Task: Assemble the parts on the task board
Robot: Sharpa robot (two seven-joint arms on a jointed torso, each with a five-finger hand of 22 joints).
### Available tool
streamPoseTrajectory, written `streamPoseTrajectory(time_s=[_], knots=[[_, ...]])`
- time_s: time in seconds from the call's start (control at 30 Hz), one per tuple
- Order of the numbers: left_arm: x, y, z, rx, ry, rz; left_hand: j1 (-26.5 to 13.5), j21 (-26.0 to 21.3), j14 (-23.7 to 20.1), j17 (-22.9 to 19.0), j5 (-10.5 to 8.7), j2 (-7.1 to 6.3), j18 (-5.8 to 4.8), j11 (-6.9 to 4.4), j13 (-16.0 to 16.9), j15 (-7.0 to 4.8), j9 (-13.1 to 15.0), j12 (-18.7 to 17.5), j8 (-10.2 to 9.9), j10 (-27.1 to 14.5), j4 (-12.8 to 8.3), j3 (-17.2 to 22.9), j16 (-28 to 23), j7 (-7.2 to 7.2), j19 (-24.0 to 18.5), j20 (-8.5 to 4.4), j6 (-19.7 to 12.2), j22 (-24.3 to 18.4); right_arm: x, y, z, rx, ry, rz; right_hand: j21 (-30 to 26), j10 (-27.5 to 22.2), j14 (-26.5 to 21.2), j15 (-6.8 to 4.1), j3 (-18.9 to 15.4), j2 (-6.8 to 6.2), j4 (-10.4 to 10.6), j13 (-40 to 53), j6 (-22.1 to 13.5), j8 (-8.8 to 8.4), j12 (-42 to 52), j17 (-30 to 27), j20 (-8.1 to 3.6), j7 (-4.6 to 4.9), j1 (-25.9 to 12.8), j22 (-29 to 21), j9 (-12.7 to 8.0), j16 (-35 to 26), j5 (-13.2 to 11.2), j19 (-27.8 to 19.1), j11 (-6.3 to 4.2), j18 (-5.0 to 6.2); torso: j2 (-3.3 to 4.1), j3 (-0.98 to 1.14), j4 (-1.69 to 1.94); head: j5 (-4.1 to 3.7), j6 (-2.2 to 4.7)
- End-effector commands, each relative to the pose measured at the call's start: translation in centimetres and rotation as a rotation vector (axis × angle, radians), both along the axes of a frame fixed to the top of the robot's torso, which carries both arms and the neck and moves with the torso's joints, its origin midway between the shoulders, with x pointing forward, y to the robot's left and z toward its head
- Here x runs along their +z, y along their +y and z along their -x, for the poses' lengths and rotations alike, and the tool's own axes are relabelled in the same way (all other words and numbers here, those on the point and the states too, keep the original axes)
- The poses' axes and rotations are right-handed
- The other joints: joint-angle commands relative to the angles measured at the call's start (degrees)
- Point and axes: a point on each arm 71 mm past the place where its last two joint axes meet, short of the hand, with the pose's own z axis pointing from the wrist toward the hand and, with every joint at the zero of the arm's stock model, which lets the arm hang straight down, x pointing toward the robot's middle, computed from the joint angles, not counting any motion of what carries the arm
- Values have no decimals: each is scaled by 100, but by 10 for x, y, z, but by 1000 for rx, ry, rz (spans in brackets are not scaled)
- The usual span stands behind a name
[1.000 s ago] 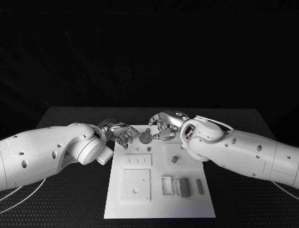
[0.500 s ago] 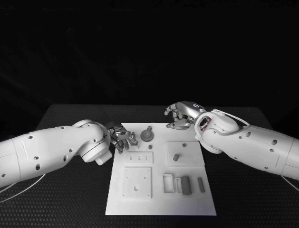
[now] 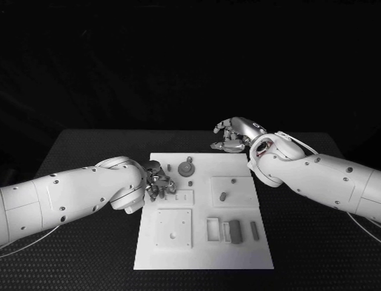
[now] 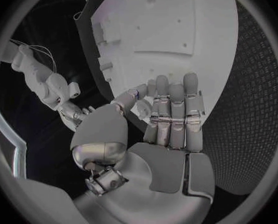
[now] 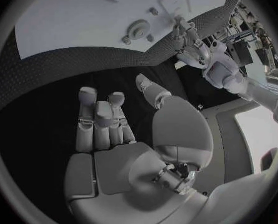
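Observation:
The white task board [image 3: 203, 248] lies in the middle of the black table. A round grey gear part [image 3: 186, 169] sits near its far edge, with a small peg [image 3: 223, 196] on a square block further right. My left hand [image 3: 158, 182] hovers at the board's left edge, fingers straight and side by side [image 4: 173, 109], holding a small grey part. My right hand [image 3: 234, 136] is beyond the board's far right corner over the black table. Its fingers [image 5: 98, 119] are loosely bent, thumb apart, with nothing in them. The gear [image 5: 138, 29] also appears in the right wrist view.
Several upright grey parts [image 3: 234, 230] stand near the board's front right, beside a thin bar [image 3: 254, 228]. A square plate [image 3: 174, 229] lies at the front left. Black matting [image 3: 85, 151] surrounds the board on all sides.
My right hand has pulled away from the gear, moving past the board's far right corner. My left hand has drawn back along the left edge toward me. The gear stays on the board.

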Motion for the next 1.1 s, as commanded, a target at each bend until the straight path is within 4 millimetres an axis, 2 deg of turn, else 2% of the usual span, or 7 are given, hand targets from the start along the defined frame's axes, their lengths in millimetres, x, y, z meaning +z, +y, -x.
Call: streamPoseTrajectory(time_s=[0.03, 0.53, 1.1], knots=[[-1, -2, 0, -31, 1, -36, -12, 24, 87, -19, 33, 8, 84, -177, 20, -116, 955, 51, 231, 178, 17, 2, 52, -310, 150, -130, 489, 25, 1, -1, 0, -14, 2, -35, -31, 31, 37, 0, -4, -11, 29, -7, 31, 36, 0, -6, -24, 55, -15, 34, 7, -17, 13, 16, -23, 263, 1, -6, 4, -14, -30], [-2, -9, 4, -66, 26, -44, -43, 118, 157, -95, 81, -63, 94, -251, 123, -186, 1116, 237, 331, 258, 88, -17, 304, -386, 270, -195, 605, 163, 0, 2, -1, -8, 18, -28, -37, 24, 30, -1, 3, -15, 40, -15, 31, 37, -2, -10, -27, 54, 8, 37, 10, -22, 13, 6, -24, 263, -2, -8, 4, -35, -70], [-5, -13, 4, -76, 25, -58, -70, 174, 176, -147, 34, -54, 94, -291, 193, -225, 1230, 361, 386, 283, 148, -38, 471, -427, 322, -234, 656, 259, -1, 4, -1, -4, 25, -25, -42, 14, 21, 0, 4, -14, 44, -22, 26, 36, -3, -13, -28, 55, 29, 39, 11, -27, 13, -4, -23, 263, 0, 1, 4, -49, -72]])
